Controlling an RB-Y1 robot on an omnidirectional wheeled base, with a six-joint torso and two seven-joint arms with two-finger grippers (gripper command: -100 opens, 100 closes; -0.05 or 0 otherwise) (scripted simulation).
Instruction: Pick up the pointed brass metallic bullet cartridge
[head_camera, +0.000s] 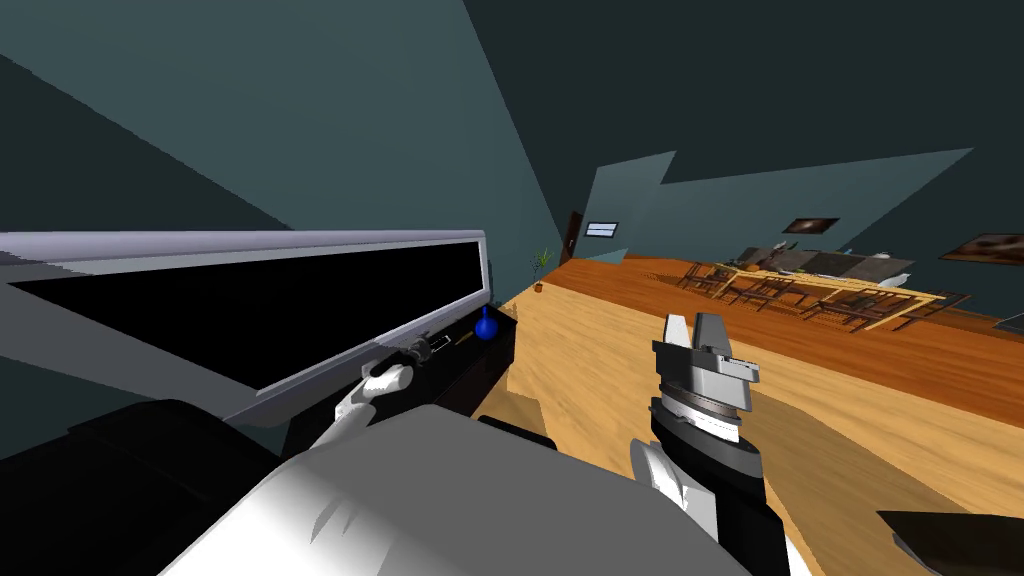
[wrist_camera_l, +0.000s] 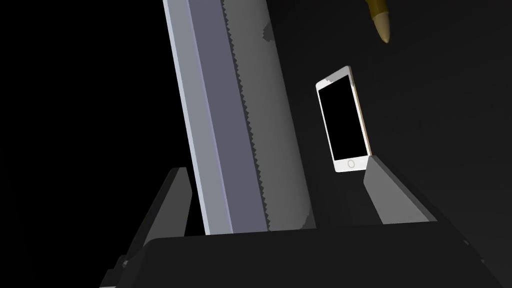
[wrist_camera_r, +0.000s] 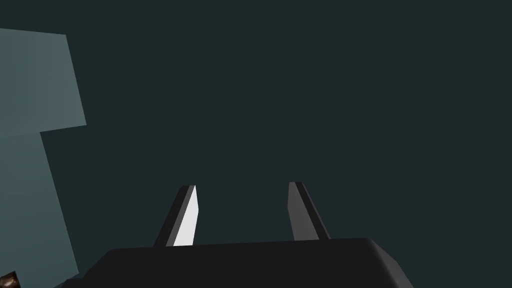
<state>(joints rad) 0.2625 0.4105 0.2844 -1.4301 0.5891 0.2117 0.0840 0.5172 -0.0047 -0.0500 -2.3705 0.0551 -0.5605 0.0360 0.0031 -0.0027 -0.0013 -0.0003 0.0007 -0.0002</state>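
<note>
Left end effector (wrist_camera_l: 275, 165) wide beside white phone (wrist_camera_l: 344, 122); beyond, a brass tip, perhaps the bullet cartridge (wrist_camera_l: 381, 22)

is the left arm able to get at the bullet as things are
Probably yes: the left gripper is open and the bullet lies ahead past the phone, nothing covering it; the grey screen frame close by may crowd the fingers.

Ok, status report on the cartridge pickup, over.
Left gripper open, short of cartridge. Right gripper open, raised aside. Phone lies between left gripper and cartridge.
</note>
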